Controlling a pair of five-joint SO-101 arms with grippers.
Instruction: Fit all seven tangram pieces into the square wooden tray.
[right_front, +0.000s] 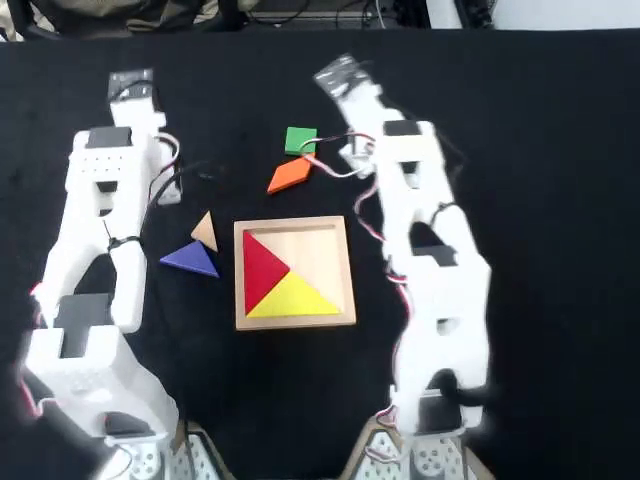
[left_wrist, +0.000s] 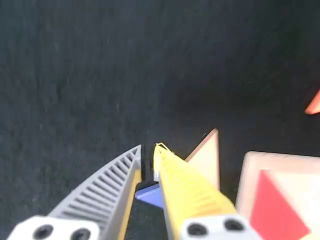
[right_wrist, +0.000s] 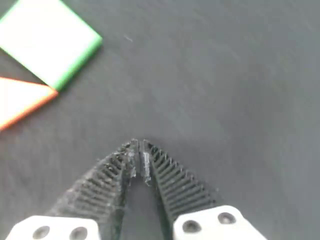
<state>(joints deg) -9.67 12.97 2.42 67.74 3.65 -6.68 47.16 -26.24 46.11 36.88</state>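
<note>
The square wooden tray (right_front: 295, 318) lies mid-table with a red triangle (right_front: 262, 265) and a yellow triangle (right_front: 292, 297) inside. A blue triangle (right_front: 190, 258) and a tan triangle (right_front: 205, 230) lie left of it. An orange parallelogram (right_front: 290, 173) and a green square (right_front: 300, 140) lie behind it. My left gripper (left_wrist: 148, 148) is shut and empty over bare cloth, just left of the tan triangle (left_wrist: 207, 155), with the blue triangle (left_wrist: 147, 193) showing below its fingers. My right gripper (right_wrist: 139, 145) is shut and empty, beside the green square (right_wrist: 50, 40) and the orange parallelogram (right_wrist: 20, 102).
A black cloth covers the table. Both white arms run from the near edge, one on each side of the tray. Cables and dark clutter line the far edge.
</note>
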